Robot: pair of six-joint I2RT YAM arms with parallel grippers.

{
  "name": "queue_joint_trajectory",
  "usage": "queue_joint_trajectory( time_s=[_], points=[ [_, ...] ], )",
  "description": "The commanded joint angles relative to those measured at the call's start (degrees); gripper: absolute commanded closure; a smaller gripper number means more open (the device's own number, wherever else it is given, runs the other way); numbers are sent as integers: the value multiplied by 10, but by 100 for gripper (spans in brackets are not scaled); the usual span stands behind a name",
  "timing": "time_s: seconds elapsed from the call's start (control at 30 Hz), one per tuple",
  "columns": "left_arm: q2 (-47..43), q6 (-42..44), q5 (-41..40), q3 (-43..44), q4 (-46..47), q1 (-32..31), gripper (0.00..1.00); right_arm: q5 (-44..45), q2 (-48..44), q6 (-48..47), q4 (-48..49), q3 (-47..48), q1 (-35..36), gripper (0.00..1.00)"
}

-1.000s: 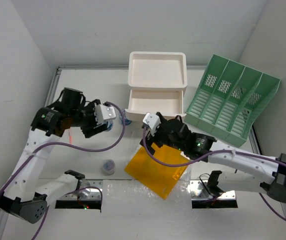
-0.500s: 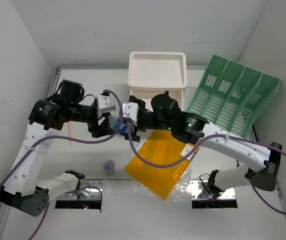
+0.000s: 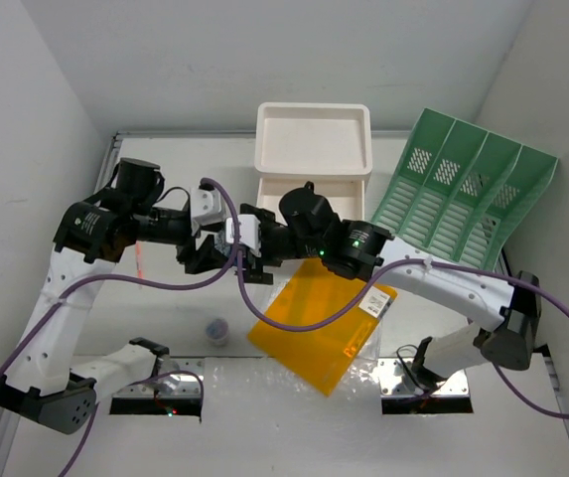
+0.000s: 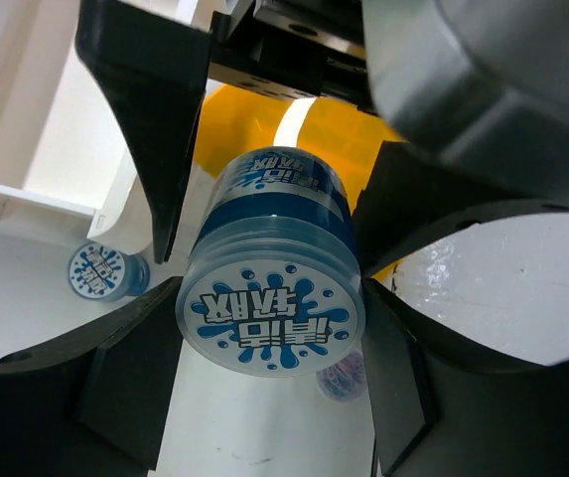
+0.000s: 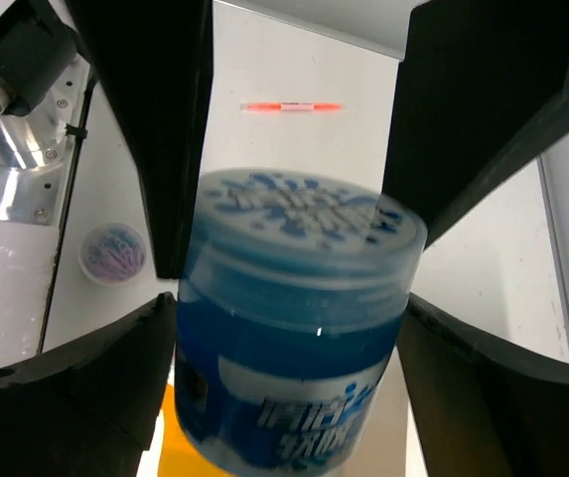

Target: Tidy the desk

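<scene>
Blue plastic jar [image 4: 269, 298], round splash-print lid: L gripper [image 3: 208, 250] clamped on it; R gripper [image 3: 248, 246] fingers flank it, contact unclear. Over white desk [image 3: 165, 159], left of drawer box [image 3: 312, 149]. Top view mostly hides the jar; 2nd jar [image 4: 105, 270] shows in L wrist only.

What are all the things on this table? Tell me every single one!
white flat desk: 1, white, under everything.
white stacked drawer box: 1, white, far middle, lower drawer pulled open.
green slotted file rack: 1, green, far right.
orange flat plastic folder: 1, orange, near middle.
blue round plastic jar: 2, blue, one held between both arms, another on the desk beside the drawer box.
small clear round tub: 1, clear with purple bits inside, left of the folder.
thin red pen: 1, red, left side.
left arm's black fingers: 1 pair, black, around the held jar's lid end.
right arm's black fingers: 1 pair, black, around the jar's body.
</scene>
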Motion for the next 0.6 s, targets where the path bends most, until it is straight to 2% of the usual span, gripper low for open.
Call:
queue_joint_trajectory(
  time_s=[0.0,0.03,0.07,0.13,0.17,0.27,0.3,0.37,0.4,0.43,0.57],
  points=[
    [-7,-15,32,-10,61,1,100,-10,11,10,26,33,2,17],
    [-6,-15,31,-11,62,2,100,-6,14,12,28,34,3,19],
    [-5,-15,32,-11,63,1,100,3,14,12,29,34,3,28],
    [-5,-15,32,-11,66,1,100,12,13,14,33,30,3,37],
    [-6,-13,32,-11,68,1,100,17,12,16,38,26,3,52],
    [-9,-11,24,-18,74,1,100,38,8,22,36,26,2,81],
    [-9,-22,15,-21,81,1,99,59,7,25,32,27,2,98],
    [-9,-31,4,-27,90,1,45,87,5,27,10,32,2,100],
    [-9,-43,-9,-28,100,0,15,125,4,27,-1,38,2,100],
    [-9,-50,-16,-29,104,1,1,150,2,25,-15,44,2,100],
    [-8,-83,-57,-12,126,2,0,283,-3,8,-132,83,-11,100]
  ],
)
